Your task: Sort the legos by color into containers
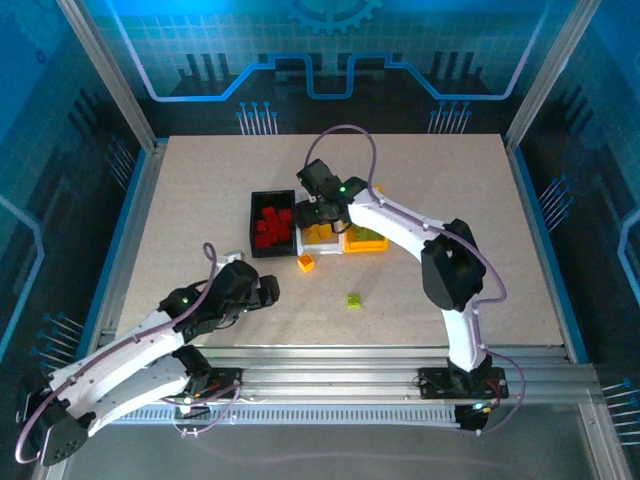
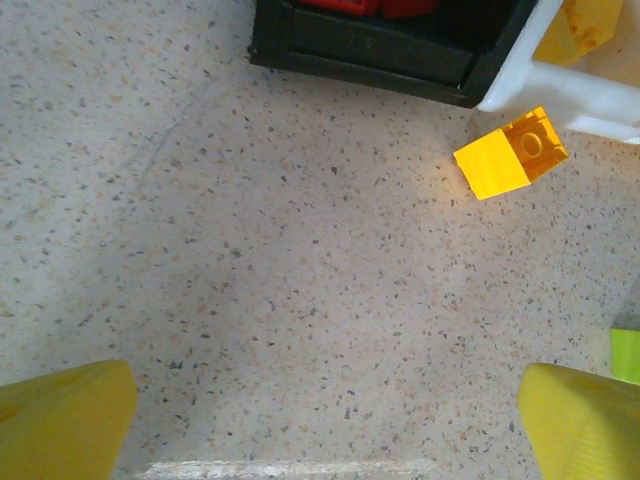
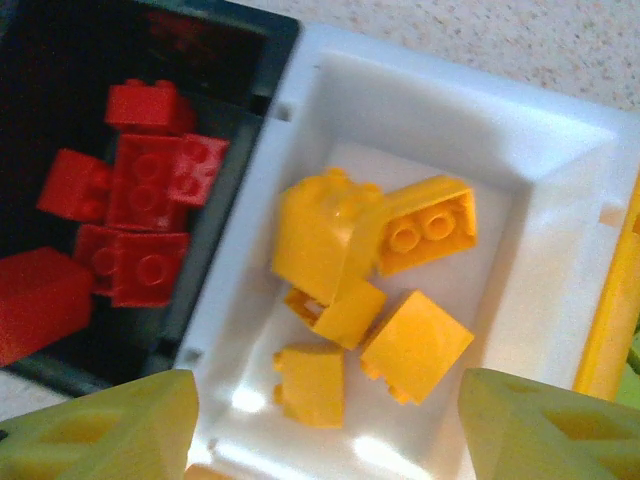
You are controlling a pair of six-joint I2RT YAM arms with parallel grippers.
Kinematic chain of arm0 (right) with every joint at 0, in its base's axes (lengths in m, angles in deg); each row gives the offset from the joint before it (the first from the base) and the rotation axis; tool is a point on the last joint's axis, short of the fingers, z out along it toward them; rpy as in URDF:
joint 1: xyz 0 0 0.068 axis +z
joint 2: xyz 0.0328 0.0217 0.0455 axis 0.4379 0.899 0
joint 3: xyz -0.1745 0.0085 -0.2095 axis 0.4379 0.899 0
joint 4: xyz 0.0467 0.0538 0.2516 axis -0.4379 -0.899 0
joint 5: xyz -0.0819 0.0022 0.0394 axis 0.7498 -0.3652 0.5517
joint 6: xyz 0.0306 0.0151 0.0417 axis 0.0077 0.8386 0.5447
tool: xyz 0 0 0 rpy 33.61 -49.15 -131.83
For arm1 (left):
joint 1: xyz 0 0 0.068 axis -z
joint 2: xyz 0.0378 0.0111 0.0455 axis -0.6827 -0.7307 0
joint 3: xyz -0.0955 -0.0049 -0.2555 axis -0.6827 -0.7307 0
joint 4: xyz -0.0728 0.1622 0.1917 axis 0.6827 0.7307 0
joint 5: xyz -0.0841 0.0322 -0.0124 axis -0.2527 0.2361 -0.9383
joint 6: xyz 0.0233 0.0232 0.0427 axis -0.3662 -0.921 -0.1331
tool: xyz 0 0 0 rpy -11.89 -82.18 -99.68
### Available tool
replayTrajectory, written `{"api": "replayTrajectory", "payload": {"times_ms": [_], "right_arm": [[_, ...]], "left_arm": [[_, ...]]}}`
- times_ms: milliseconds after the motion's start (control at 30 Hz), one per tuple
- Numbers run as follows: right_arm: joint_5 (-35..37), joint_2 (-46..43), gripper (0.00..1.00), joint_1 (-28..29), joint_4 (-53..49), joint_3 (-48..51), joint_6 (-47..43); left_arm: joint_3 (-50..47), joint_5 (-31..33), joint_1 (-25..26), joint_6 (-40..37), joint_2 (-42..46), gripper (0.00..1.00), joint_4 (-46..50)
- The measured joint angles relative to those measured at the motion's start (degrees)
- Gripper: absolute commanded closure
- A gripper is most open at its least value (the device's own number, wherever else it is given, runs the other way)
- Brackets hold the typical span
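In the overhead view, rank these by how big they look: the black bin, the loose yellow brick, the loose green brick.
1. Black bin, by far the largest.
2 and 3. Yellow brick and green brick look about alike, both tiny, so I would not rank one above the other.

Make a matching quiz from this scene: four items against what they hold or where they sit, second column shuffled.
1. black bin
2. white bin
3. loose yellow-orange brick
4. green brick

A. on the table, apart from the bins
B. holds red bricks
C. on the table, beside the white bin's corner
D. holds yellow-orange bricks

Pairs: 1-B, 2-D, 3-C, 4-A
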Motion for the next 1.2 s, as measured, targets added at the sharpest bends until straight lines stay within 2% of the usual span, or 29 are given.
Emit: {"api": "replayTrajectory", "payload": {"times_ms": [267,433,667,833,1100,1200], "right_arm": [[0.20,-15.34,0.26,9.92,3.61,18.99,1.86],[0.70,-13.22,0.25,13.11,5.27,25.92,5.55],[2.89,-3.39,0.25,12.79,7.17,22.95,7.69],[4.72,-0.17,0.29,12.37,7.30,18.97,8.72],[6.25,3.19,0.45,11.61,7.45,14.82,8.81],[6.29,3.82,0.57,11.61,7.04,14.34,8.81]], "left_arm": [[1.03,3.91,-0.33,-0.04,2.78,0.01,2.99],[1.42,4.90,-0.55,-0.07,2.84,0.01,3.08],[1.42,4.90,-0.70,-0.07,2.84,0.01,3.48],[1.42,4.92,-0.72,-0.07,3.63,0.01,4.35],[1.42,5.09,-0.76,-0.07,4.37,0.01,4.35],[1.42,5.09,-0.76,-0.07,4.39,0.01,4.37]]}}
